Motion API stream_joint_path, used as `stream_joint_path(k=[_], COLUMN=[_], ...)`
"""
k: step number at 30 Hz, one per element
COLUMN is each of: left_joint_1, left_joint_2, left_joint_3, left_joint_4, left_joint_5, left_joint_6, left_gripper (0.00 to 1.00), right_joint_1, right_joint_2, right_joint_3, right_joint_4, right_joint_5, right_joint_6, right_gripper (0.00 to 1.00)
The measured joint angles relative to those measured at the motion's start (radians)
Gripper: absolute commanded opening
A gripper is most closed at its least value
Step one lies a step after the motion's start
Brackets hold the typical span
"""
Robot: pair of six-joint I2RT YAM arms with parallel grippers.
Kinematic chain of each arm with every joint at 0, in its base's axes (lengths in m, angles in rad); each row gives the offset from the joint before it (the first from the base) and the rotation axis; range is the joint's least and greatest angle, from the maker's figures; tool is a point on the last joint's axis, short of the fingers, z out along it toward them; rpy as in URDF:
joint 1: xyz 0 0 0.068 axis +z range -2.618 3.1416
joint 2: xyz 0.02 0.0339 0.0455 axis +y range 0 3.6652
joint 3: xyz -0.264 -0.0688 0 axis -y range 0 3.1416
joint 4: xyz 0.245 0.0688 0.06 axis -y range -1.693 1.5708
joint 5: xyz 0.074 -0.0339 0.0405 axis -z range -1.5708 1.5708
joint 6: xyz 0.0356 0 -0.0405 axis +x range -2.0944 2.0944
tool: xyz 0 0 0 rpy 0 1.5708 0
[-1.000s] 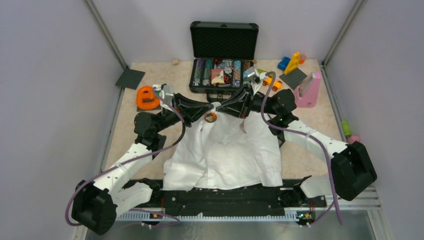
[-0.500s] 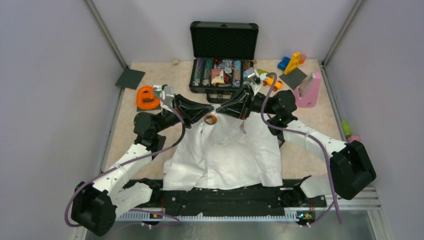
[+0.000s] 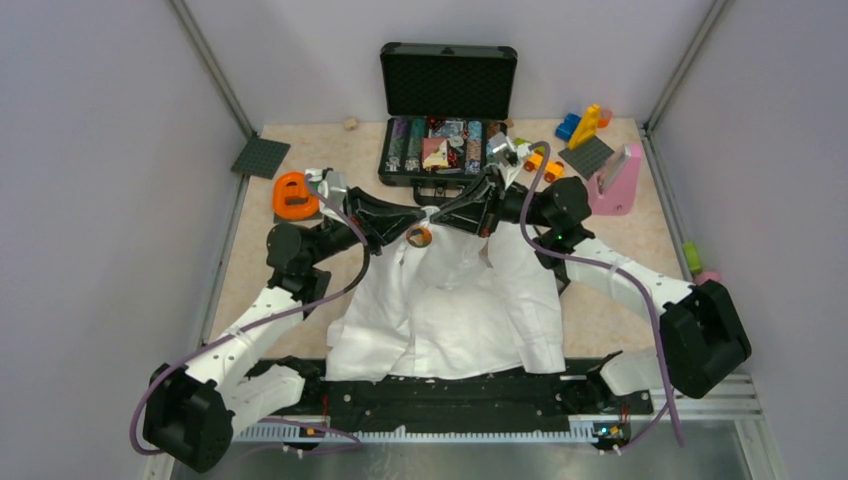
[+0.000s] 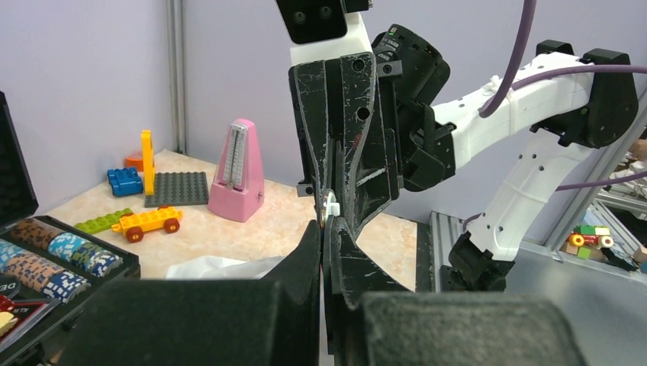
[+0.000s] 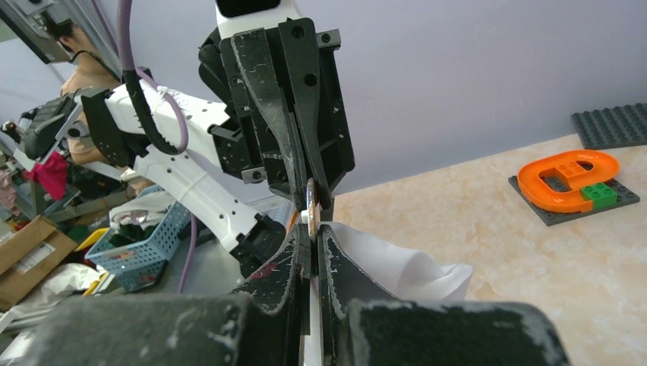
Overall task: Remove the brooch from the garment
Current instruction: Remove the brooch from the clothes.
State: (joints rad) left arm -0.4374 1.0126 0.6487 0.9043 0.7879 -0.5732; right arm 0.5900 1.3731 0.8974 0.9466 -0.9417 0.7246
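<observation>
White shirt (image 3: 450, 300), brooch (image 3: 419, 236) at its collar, held from both sides.
The left gripper (image 4: 325, 228) and right gripper (image 5: 310, 229) each pinch the brooch, fingers nearly together.

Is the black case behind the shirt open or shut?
Open. The case has its lid standing upright, and its contents show in the base.

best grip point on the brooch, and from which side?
Pinch the brooch across its flat faces near the rim, coming in from the left along the shirt collar. Both wrist views show the disc edge-on, so its faces likely sit square to a pinch.
</observation>
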Motion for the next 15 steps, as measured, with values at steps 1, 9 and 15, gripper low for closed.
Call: stream_joint_path(k=[1,9,15], left_joint_1=[0.002,0.013,0.021], left_joint_2=[0.0,-0.013,-0.016], left_joint_3=[0.0,0.0,0.0], left_joint_4=[-0.001,-0.034,-0.048], left_joint_5=[-0.003,-0.02,-0.032], left_joint_6=[0.001,0.045,0.08], left_gripper=[0.0,0.0,0.0], right_joint_1=[0.001,0.006,0.011], right_joint_2=[0.0,0.019,0.035], right_joint_3=[0.003,0.031,0.065], right_joint_4=[-0.011,-0.067,-0.133], right_joint_5=[0.005,0.034,0.051], right_joint_6=[-0.003,-0.002,-0.01], right_gripper=[0.0,0.0,0.0])
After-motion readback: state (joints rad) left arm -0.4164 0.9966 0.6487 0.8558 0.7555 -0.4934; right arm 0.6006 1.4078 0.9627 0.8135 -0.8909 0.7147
